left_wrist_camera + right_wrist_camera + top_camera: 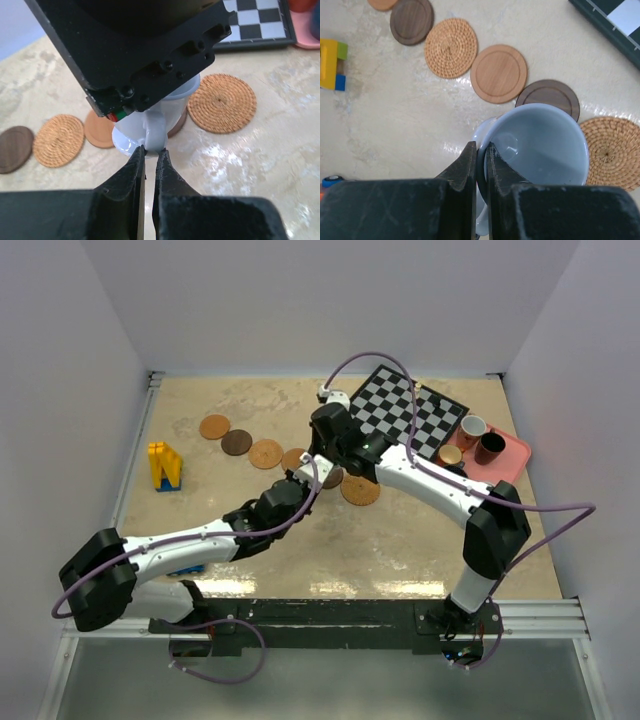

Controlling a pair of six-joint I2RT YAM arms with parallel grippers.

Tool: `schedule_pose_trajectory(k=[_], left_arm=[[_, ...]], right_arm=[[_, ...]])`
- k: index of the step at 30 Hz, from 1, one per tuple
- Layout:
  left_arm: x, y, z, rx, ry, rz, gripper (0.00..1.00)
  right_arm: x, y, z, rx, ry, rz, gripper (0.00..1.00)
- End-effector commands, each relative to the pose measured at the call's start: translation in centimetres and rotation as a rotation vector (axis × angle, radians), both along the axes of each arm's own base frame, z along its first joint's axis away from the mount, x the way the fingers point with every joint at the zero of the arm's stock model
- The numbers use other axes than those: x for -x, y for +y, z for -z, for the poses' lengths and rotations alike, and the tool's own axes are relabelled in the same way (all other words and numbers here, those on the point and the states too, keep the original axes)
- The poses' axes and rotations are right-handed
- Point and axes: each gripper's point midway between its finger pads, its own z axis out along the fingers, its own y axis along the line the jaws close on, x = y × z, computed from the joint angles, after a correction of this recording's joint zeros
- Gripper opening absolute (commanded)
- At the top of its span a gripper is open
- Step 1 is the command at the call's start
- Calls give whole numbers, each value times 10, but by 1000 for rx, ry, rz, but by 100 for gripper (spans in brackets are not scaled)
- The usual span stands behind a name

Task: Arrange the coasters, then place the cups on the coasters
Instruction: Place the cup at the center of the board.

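Observation:
A pale blue cup (540,145) sits between both grippers, over the near edge of a dark brown coaster (550,95). My right gripper (481,147) is shut on its rim, one finger inside and one outside. My left gripper (151,150) is shut on a handle-like loop on the pale blue cup's (156,131) side. Six coasters lie in a curved row: tan (214,426), dark brown (237,442), woven (266,453), tan wood (498,73), the dark one by the cup, and woven (360,489). Three more cups, white (472,427), black (490,447) and orange-tan (450,455), stand on the pink tray.
The pink tray (512,458) lies at the far right. An open chessboard (410,412) lies beside it, behind the right arm. A yellow and blue block toy (166,466) stands at the left. The two arms cross close together at mid-table.

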Motion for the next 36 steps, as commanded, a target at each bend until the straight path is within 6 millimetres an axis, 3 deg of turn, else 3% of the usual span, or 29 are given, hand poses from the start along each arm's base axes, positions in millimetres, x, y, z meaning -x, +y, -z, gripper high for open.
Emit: schedule_pose_trajectory(k=[1, 7, 17, 22, 28, 31, 36], left_arm=[[16, -4, -2, 183, 51, 28, 0], [37, -4, 27, 241, 92, 112, 0], [50, 4, 61, 234, 118, 140, 0], [58, 3, 63, 240, 125, 184, 0], [51, 22, 62, 226, 128, 71, 19], [59, 32, 45, 317, 85, 75, 37], [66, 42, 43, 346, 107, 62, 43]], right_arm=[[3, 14, -13, -96, -30, -17, 0], [12, 10, 17, -75, 4, 5, 0], [14, 3, 45, -33, 25, 38, 7], [13, 5, 53, -26, 33, 44, 4], [22, 6, 59, 76, 16, 77, 7], [27, 4, 67, 114, 14, 101, 7], [36, 10, 78, 171, 4, 114, 9]])
